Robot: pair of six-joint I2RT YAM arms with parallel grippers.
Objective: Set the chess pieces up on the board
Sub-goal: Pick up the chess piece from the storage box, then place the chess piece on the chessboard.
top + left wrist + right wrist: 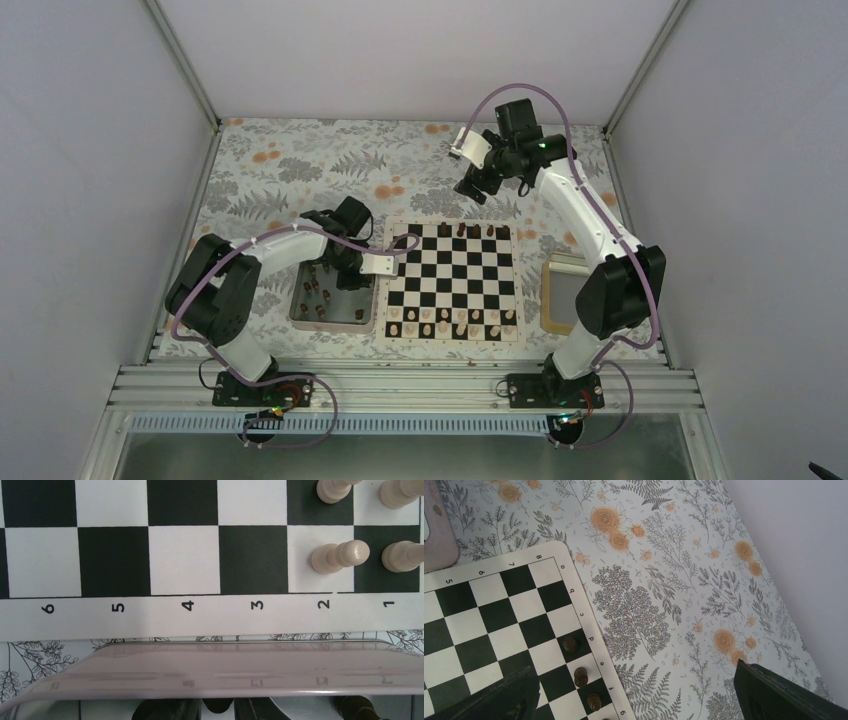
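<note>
From above, the left jaws are hanging over the metal tray (335, 325), just beside the board (452, 285); dark chess pieces (461, 230) are standing along its far row, others lying in the tray. The left wrist is looking across the tray rim at pale pieces (340, 557); its jaws are nearly shut. The right wrist is showing the right jaws gaping wide, empty, above the tabletop (704, 580).

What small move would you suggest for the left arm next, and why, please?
Probably lift the left claw straight up, once its grip is sure. It sits low inside the tray among the dark chess pieces, behind the raised wall, and the far row of the board has only a few. Whether it grips one, I cannot tell.
</note>
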